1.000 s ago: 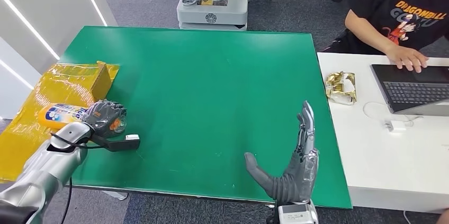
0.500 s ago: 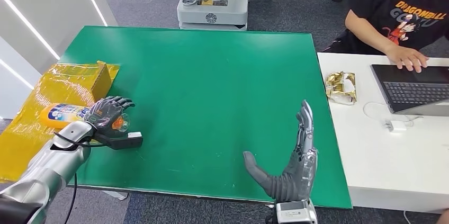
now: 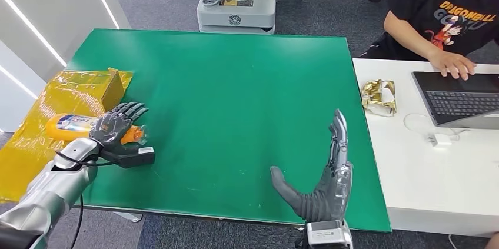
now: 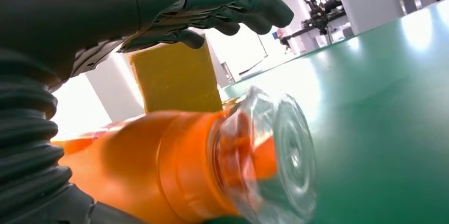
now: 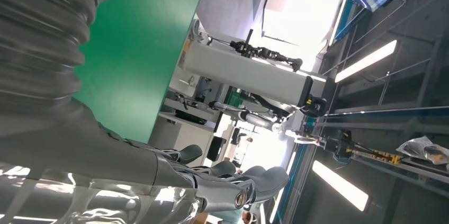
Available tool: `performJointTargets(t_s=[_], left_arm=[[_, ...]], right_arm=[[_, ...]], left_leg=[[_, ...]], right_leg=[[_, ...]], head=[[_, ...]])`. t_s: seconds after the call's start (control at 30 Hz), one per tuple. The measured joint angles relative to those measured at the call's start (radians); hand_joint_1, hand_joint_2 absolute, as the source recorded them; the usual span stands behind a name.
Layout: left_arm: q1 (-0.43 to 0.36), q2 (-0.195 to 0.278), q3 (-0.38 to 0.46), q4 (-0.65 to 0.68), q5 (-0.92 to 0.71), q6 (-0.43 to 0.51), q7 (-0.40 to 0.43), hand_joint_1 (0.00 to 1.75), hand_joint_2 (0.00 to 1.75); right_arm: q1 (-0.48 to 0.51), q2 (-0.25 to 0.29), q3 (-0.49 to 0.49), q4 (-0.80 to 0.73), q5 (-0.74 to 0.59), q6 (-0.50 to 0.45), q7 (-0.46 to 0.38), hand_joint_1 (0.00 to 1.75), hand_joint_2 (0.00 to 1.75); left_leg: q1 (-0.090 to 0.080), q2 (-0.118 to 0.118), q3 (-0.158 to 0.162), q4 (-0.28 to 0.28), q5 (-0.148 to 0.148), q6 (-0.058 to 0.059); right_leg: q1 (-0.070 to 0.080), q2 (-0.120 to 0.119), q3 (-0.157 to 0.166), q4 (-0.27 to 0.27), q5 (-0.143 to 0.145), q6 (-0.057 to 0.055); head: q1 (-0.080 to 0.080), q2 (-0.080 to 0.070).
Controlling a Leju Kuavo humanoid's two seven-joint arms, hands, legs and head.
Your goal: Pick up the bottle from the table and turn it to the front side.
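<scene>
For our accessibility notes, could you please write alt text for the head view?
The left robot hand spreads its fingers over an orange bottle lying at the left edge of a green table, beside a yellow box. The right robot hand is open above the near edge.

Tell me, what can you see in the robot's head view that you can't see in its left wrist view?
The head view alone takes in the whole green table, the robot's right hand held open with fingers straight, a person's hand on a laptop on the white desk, and the bottle's label.

The left wrist view alone gives a close look at the bottle's clear cap.

Both show the orange bottle lying on its side, the left hand over it with fingers spread, the yellow box and green tabletop.
</scene>
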State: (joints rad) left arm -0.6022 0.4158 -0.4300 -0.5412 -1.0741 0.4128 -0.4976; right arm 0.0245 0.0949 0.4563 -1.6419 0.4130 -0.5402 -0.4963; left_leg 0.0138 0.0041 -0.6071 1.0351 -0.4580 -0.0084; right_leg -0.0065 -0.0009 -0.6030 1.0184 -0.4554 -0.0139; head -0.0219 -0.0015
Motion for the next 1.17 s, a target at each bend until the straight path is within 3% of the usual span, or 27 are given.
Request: performJointTargets(t_s=[0.17, 0.37, 0.43, 0.6, 0.8, 0.9, 0.97, 1.1, 1.17], left_arm=[[0.058, 0.0, 0.042, -0.071, 0.127, 0.091, -0.058, 0.0, 1.75], [0.136, -0.016, 0.111, -0.181, 0.231, 0.077, -0.106, 0.0, 1.75], [0.161, -0.026, 0.143, -0.224, 0.32, 0.002, -0.14, 0.0, 1.75], [0.239, -0.042, 0.225, -0.376, 0.673, -0.283, -0.198, 0.0, 1.75], [0.32, -0.043, 0.288, -0.556, 0.897, -0.414, -0.203, 0.0, 1.75], [0.359, -0.069, 0.314, -0.66, 1.016, -0.509, -0.203, 0.0, 1.75], [0.377, -0.109, 0.328, -0.733, 1.027, -0.475, -0.204, 0.0, 1.75], [0.386, -0.199, 0.332, -0.825, 0.933, -0.145, -0.205, 0.0, 1.75], [0.386, -0.228, 0.331, -0.844, 0.938, -0.089, -0.205, 0.0, 1.75]], right_arm=[[0.003, 0.003, -0.011, 0.0, 0.007, 0.006, -0.004, 0.0, 1.75], [0.012, 0.005, -0.019, 0.0, 0.012, -0.005, -0.01, 0.0, 1.75], [0.016, 0.005, -0.021, 0.0, 0.012, -0.01, -0.014, 0.0, 1.75], [0.022, 0.005, -0.024, 0.005, -0.006, -0.014, -0.038, 0.0, 1.75], [0.022, 0.005, -0.027, 0.019, -0.032, -0.023, -0.055, 0.0, 1.75], [0.02, 0.005, -0.027, 0.025, -0.041, -0.024, -0.059, 0.0, 1.75], [0.018, 0.005, -0.024, 0.03, -0.043, -0.025, -0.06, 0.0, 1.75], [0.012, 0.005, -0.019, 0.04, -0.043, -0.031, -0.062, 0.0, 1.75], [0.01, 0.005, -0.016, 0.042, -0.043, -0.033, -0.062, 0.0, 1.75]], left_leg=[[0.0, 0.0, 0.0, 0.0, 0.0, 0.0], [0.0, 0.0, 0.0, 0.0, 0.0, 0.0], [0.0, 0.0, 0.0, 0.0, 0.0, 0.0], [0.0, 0.001, 0.0, 0.0, 0.0, 0.0], [0.0, 0.0, 0.0, 0.0, 0.0, 0.0], [0.0, 0.0, 0.0, 0.0, -0.001, 0.0], [0.0, -0.001, 0.0, 0.0, -0.001, 0.0], [-0.001, -0.001, 0.0, 0.0, -0.001, 0.0], [-0.001, -0.001, 0.0, 0.0, -0.001, 0.0]], right_leg=[[0.0, 0.0, 0.0, 0.0, 0.0, 0.0], [0.0, 0.0, 0.0, -0.001, 0.0, 0.0], [0.0, 0.0, 0.0, -0.001, 0.0, 0.0], [0.0, 0.0, 0.0, 0.0, 0.0, 0.0], [0.0, 0.0, 0.0, 0.0, 0.0, 0.0], [0.0, -0.001, 0.0, -0.001, 0.0, 0.0], [0.0, -0.001, 0.0, -0.001, 0.0, 0.0], [-0.001, -0.001, 0.001, -0.001, 0.0, 0.0], [-0.001, -0.001, 0.001, -0.001, 0.0, 0.001]], head=[[0.0, 0.0], [0.0, 0.0], [0.0, 0.0], [0.0, 0.0], [0.0, 0.0], [0.0, 0.0], [0.0, 0.0], [0.0, 0.0], [0.0, 0.0]])
